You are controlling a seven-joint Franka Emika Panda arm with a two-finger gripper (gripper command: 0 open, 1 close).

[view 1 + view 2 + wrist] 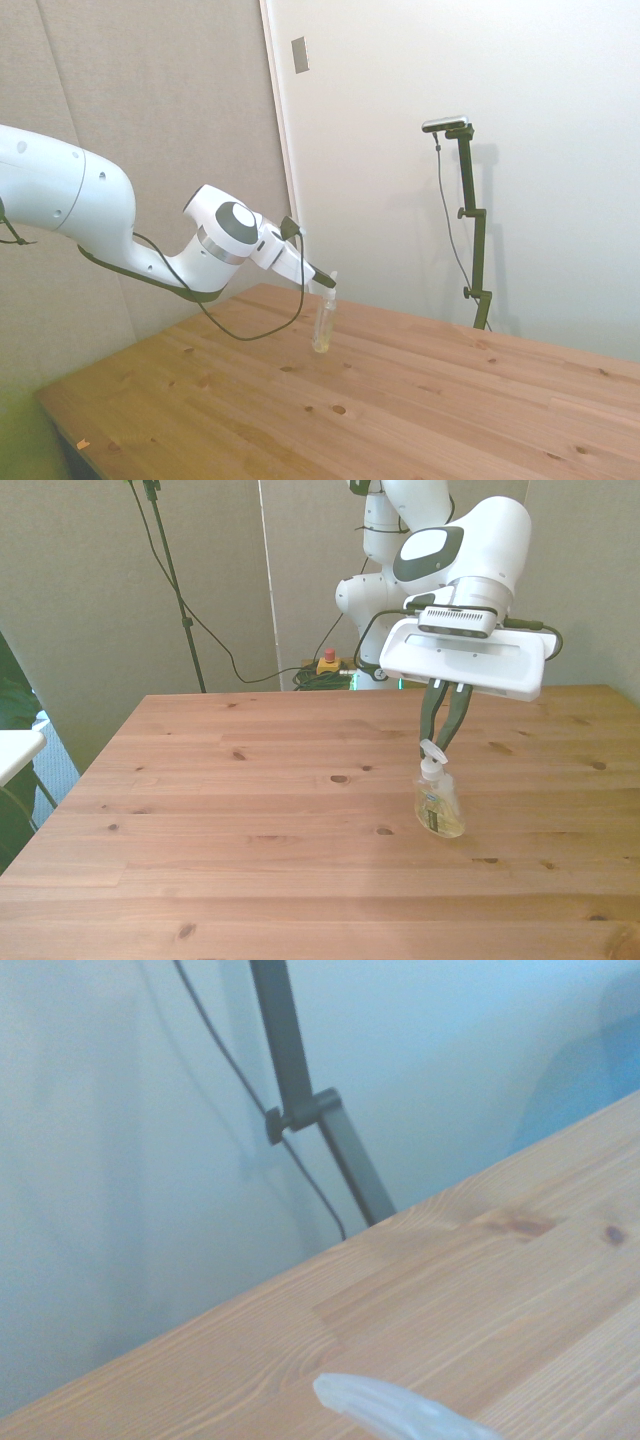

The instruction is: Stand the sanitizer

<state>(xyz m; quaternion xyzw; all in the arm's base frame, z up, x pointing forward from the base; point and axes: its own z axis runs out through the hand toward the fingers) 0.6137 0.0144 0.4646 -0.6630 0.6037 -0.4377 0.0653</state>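
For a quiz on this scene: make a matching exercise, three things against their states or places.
Things:
1. sanitizer
2. gripper
3. table

States:
a. bare wood, just under the bottle's base
b. nearly upright, slightly tilted
c. closed on the white pump top

Pairs: 1-b, 2-c, 3-a

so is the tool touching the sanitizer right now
Touching. In the front view the tool has its fingers closed on the white pump top of the sanitizer, with no gap between them. The side view agrees: the fingertips meet the bottle's top.
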